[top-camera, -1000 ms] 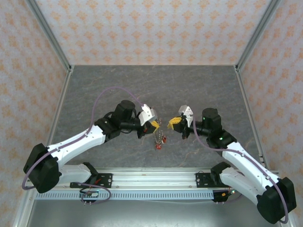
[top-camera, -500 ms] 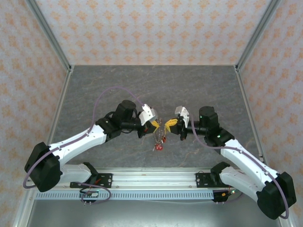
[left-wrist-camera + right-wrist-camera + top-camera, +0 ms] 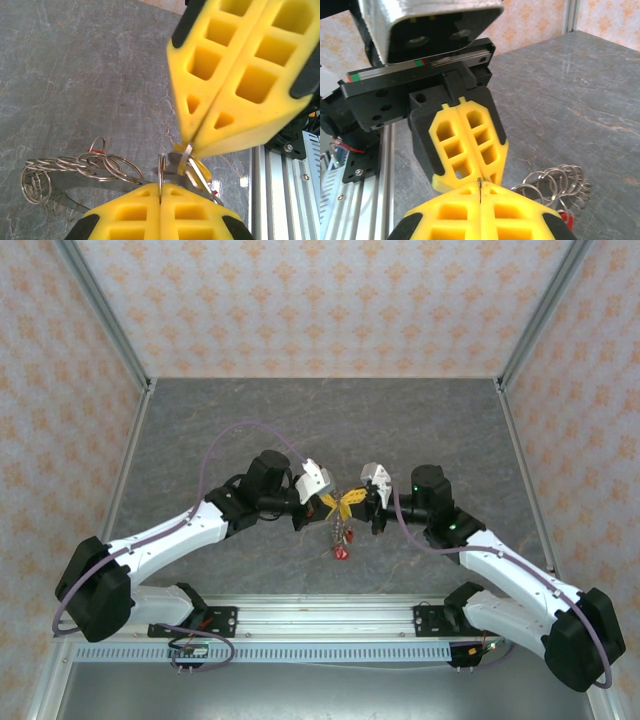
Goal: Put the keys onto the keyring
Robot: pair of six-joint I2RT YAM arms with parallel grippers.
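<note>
My left gripper (image 3: pixel 161 189) is shut on the keyring (image 3: pixel 161 172), a thin silver split ring held edge-on between its yellow fingers. My right gripper (image 3: pixel 192 142) comes in from the right and is shut on a small metal key (image 3: pixel 186 156) whose tip touches the ring. In the top view the left gripper (image 3: pixel 328 504) and right gripper (image 3: pixel 358 500) meet tip to tip above the table's middle. A bunch of linked rings and keys (image 3: pixel 340 538) hangs below them, with a red head (image 3: pixel 341 553) at its bottom. In the right wrist view my right gripper (image 3: pixel 479 186) pinches a thin metal edge against the left gripper (image 3: pixel 470 174).
A chain of several loose split rings (image 3: pixel 75 167) trails from the held ring, also lying beside the fingers as rings (image 3: pixel 555 182). The grey stone-patterned table (image 3: pixel 250 420) is walled by patterned panels. An aluminium rail (image 3: pixel 320 615) runs along the near edge.
My right gripper has moved left until its tips meet the left gripper's. The left gripper has stayed nearly still, and the hanging bunch has shifted slightly.
</note>
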